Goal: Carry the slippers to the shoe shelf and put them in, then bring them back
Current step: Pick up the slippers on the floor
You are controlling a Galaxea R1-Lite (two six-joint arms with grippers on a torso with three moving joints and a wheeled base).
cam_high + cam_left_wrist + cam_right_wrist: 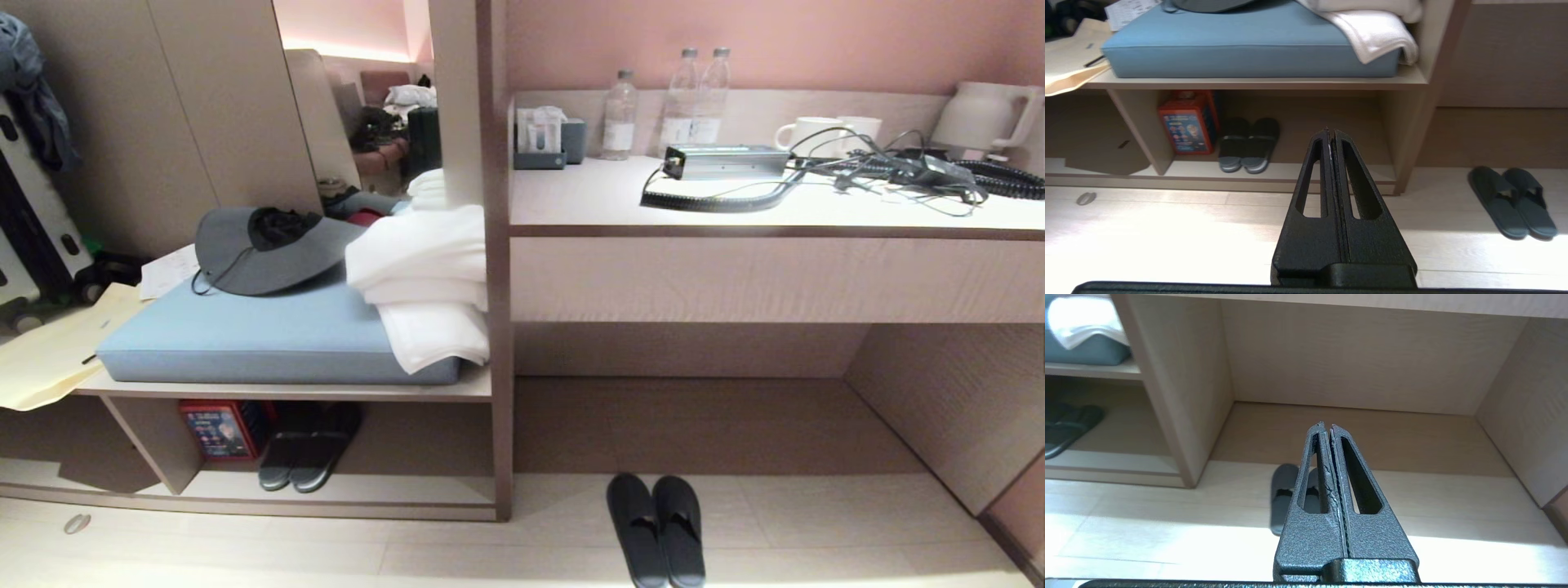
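floor slippers [655, 529] show in head view, both closed hands [1331, 132] [1327, 426] only wrist-side.

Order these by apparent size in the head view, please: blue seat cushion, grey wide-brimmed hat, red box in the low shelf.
1. Blue seat cushion, clearly the largest.
2. Grey wide-brimmed hat.
3. Red box, smallest; it stands farther back and partly shadowed, so its true size is unsure.

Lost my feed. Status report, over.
Left tool and right tool shut, empty. Slippers paired on floor before the desk recess. Shoe shelf already holds another pair beside a red box.
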